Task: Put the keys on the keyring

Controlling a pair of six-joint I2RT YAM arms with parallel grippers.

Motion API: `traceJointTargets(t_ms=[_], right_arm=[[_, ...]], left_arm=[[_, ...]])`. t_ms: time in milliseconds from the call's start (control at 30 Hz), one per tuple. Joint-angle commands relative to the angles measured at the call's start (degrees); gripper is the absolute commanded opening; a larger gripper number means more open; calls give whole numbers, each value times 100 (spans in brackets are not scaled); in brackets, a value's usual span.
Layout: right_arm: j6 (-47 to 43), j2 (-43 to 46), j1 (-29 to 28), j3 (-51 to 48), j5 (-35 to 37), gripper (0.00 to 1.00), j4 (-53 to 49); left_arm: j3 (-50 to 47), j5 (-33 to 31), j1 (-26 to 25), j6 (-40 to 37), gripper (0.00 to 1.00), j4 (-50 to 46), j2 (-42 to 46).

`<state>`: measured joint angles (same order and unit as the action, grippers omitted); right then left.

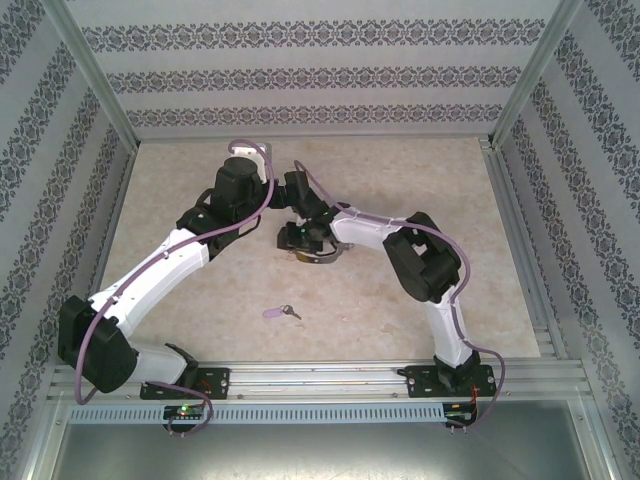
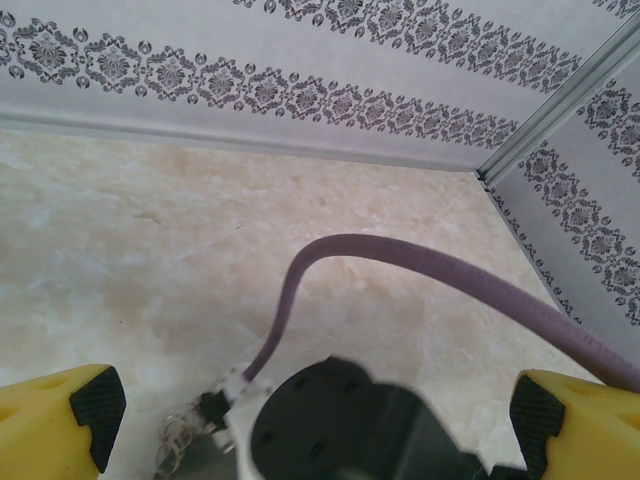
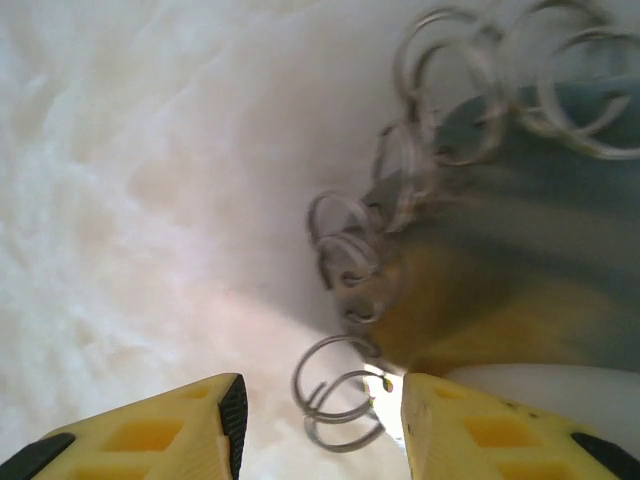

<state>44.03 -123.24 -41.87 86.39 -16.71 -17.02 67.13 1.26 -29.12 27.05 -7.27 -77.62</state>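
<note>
From above, the keyring (image 1: pixel 318 256) sits on the counter (image 1: pixel 420 180) beneath the right claw (image 1: pixel 305 240). The key (image 1: pixel 281 313) lies flat on the counter, apart from the keyring, nearer the arm bases.

In the left wrist view, the left claw (image 2: pixel 312 405) is spread wide, its yellow fingers (image 2: pixel 50 420) at the two lower corners. Small loops of the keyring (image 2: pixel 178 438) show just beside one finger, under a purple cable (image 2: pixel 400 250).

In the right wrist view, the right claw (image 3: pixel 320 400) stands half spread. The keyring (image 3: pixel 350 260) trails its wire loops down between the fingers. The lowest loop touches neither finger (image 3: pixel 450 420). The claw is not pinching the keyring.
</note>
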Motion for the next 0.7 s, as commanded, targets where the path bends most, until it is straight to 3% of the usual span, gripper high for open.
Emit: traceJointTargets(t_ms=[0,300,667], right_arm=[[346,-252,-279,397,-196,46,185],[454,-436,-529,1024,-435,46,156],[-161,1029,16,249,14,45,-29]], left_arm=[[-51,119,42,-28,100,149,116],[-51,194,47,-1,100,142,171],[-102,205,47,81,100,122,261]])
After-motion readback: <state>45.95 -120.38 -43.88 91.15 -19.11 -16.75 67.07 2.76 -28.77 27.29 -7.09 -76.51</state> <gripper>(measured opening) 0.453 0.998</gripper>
